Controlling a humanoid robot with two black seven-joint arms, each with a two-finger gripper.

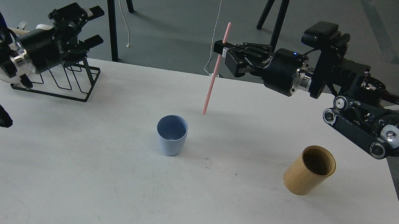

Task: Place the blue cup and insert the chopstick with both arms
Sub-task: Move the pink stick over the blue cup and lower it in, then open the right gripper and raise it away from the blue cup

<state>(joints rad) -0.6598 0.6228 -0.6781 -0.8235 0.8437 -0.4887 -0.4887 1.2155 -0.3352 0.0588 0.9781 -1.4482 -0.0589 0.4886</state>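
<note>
The black right arm reaches in from the right, its two-finger right gripper [219, 48] pinched closed; the black two-finger left gripper [93, 25] hangs spread at far left.

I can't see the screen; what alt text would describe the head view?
The right pincer holds a pink chopstick nearly upright above a white table, behind an upright blue cup. A tan cylinder stands right; the left pincer, open, hovers over a black wire rack.

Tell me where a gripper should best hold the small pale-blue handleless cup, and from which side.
Probably across the upper wall of the small pale-blue handleless cup, just under the rim, coming from its left side. It stands upright, mouth open, and narrows toward the base. The open left gripper is free on that side.
</note>
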